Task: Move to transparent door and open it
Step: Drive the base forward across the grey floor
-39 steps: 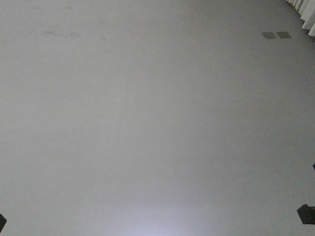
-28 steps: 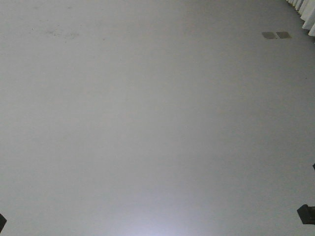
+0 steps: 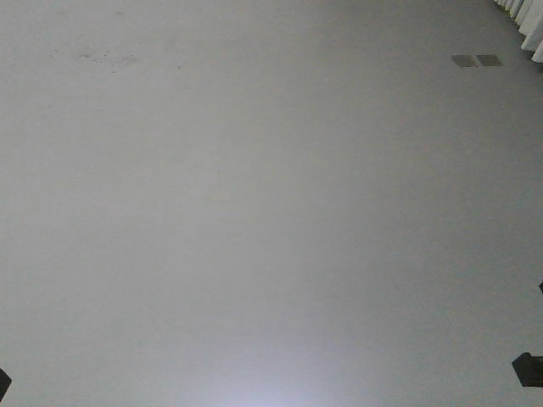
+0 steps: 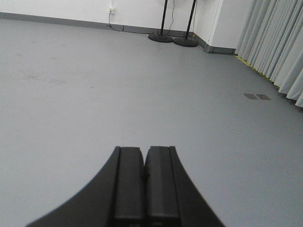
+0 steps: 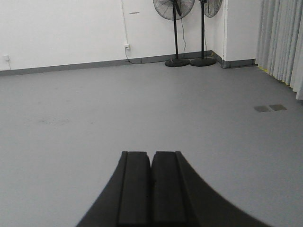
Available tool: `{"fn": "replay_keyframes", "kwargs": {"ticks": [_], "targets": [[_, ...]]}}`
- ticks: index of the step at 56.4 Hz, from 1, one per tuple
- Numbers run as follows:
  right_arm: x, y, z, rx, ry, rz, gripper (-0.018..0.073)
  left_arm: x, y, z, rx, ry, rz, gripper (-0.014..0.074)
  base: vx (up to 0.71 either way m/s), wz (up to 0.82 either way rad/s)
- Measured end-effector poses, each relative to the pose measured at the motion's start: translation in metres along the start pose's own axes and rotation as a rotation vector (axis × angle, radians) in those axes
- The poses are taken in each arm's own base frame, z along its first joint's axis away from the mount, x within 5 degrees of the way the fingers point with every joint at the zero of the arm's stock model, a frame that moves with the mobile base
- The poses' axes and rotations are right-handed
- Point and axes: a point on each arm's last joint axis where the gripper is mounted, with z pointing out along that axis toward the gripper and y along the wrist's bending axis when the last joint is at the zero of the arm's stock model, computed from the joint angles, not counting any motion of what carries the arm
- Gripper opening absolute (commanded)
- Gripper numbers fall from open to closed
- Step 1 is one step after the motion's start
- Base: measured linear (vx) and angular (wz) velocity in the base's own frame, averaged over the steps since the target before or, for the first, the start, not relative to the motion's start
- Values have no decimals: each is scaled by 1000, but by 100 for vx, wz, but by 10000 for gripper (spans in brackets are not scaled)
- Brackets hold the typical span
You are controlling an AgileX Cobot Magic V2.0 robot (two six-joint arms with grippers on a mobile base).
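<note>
The transparent door is out of view in every frame. My left gripper is shut, its two black fingers pressed together with nothing between them, pointing over bare grey floor. My right gripper is likewise shut and empty above the floor. In the front view only a dark corner of the left arm and of the right arm shows at the bottom edges.
Grey floor spreads ahead. Two floor vents lie far right. Pale curtains hang along the right side. Two standing fans with round bases stand by the white back wall, which has a wall socket.
The floor marks at upper left have not shifted between frames. The vents and arm corners keep their places.
</note>
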Motion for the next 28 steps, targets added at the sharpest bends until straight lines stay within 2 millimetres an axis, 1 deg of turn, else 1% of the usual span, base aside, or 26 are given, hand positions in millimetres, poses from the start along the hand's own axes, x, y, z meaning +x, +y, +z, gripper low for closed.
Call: {"fn": "replay_keyframes", "kwargs": {"ticks": [15, 28], "targets": [[0, 0, 0, 0, 0, 0, 1, 0, 0, 0, 0, 0, 0, 1, 5, 0], [0, 0, 0, 0, 0, 0, 1, 0, 0, 0, 0, 0, 0, 1, 16, 2]]}}
